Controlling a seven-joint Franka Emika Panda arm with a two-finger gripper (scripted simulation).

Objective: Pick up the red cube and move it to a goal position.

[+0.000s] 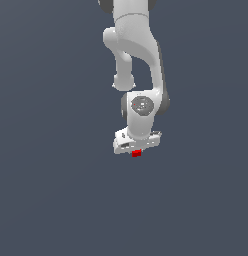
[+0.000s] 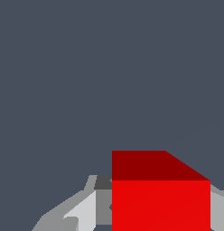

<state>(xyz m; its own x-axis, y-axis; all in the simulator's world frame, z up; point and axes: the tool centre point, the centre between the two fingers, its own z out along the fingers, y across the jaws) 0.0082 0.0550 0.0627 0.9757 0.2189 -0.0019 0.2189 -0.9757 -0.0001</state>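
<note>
The red cube [image 1: 136,153] is a tiny bright red block directly under the white hand of my arm in the exterior view. My gripper [image 1: 136,150] points downward with the cube between its fingers. In the wrist view the red cube [image 2: 161,198] fills the lower part of the picture. A grey finger [image 2: 102,205] stands on one side of it and the other finger [image 2: 218,210] on the opposite side. My gripper [image 2: 161,216] is open around the cube. No goal marker shows in either view.
A plain dark grey-blue surface [image 1: 56,190] fills both views. The white arm links [image 1: 138,60] rise above the hand to the top of the exterior view. No other objects or edges show.
</note>
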